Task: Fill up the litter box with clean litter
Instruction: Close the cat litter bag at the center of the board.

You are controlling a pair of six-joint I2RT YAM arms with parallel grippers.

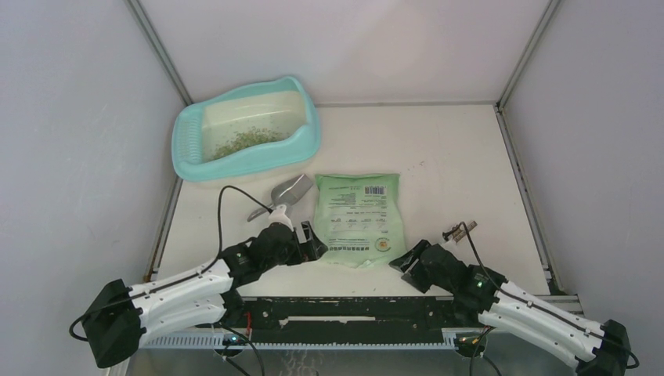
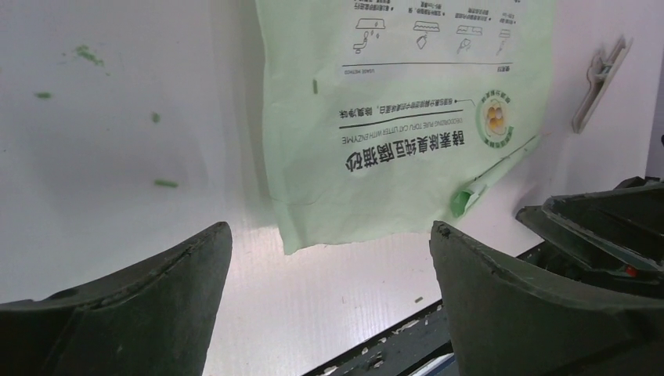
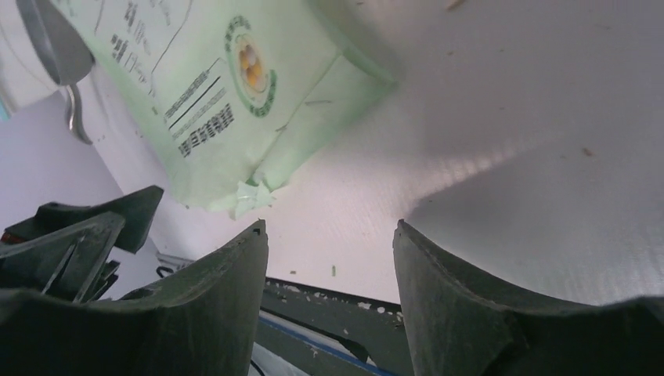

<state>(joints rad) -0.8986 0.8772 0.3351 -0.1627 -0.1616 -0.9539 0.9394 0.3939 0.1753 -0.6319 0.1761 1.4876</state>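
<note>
The litter box (image 1: 250, 163) sits at the far left of the table (image 1: 470, 157), close to the left wall, slotted ledge to the left. The litter (image 1: 247, 141) inside forms only a thin, patchy scatter across the middle of the pale floor. Bare floor shows around it, so the fill is judged to be at an early stage.

Just in front of the box, the metal scoop (image 1: 290, 190) lies on the table, bowl toward the box, with nothing gripping it. Beside it to the right, the green bag (image 1: 359, 219) lies flat, printed face up. A few stray granules (image 2: 164, 183) lie on the table left of the bag.

The left gripper (image 2: 329, 235) is near the bag's near left corner, jaws spread wide and empty. The right gripper (image 3: 329, 231) is near the bag's near right corner, jaws apart, nothing between them. A small grey clip (image 1: 460, 229) lies just beyond the right arm.

Remaining work, as judged: most of the litter has yet to go into the box. Neither bag nor scoop is in hand.
</note>
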